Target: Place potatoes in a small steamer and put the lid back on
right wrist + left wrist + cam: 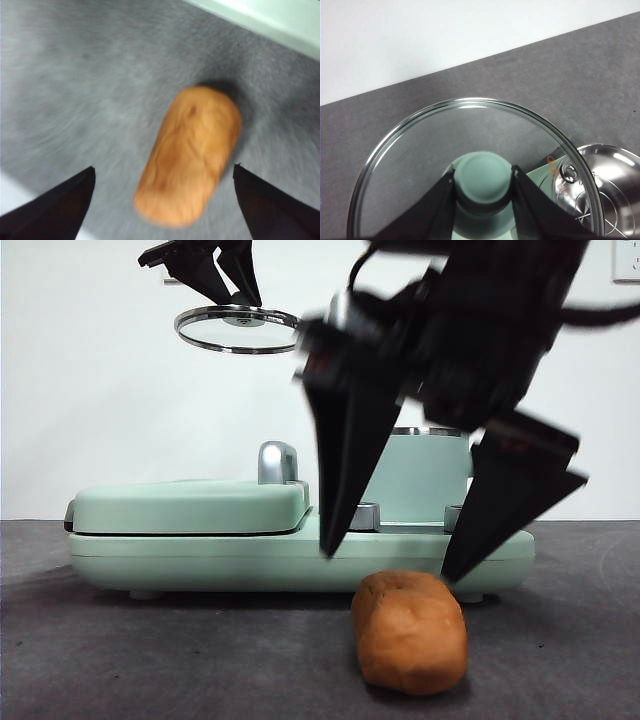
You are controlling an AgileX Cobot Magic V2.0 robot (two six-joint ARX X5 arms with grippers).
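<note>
An orange-brown potato (410, 630) (189, 155) lies on the dark grey table in front of the appliance. My right gripper (392, 568) (162, 200) hangs open just above it, one jaw on each side, not touching. The mint-green steamer pot (420, 475) stands uncovered on the appliance behind that arm; its steel inside (612, 185) shows in the left wrist view. My left gripper (238, 302) (483, 187) is shut on the mint knob of the glass lid (238, 328) (470, 160), held high in the air at the upper left.
The mint-green appliance base (200, 560) spans the table, with a flat griddle cover (185, 505) and chrome handle (277, 462) on its left half. A white wall stands behind.
</note>
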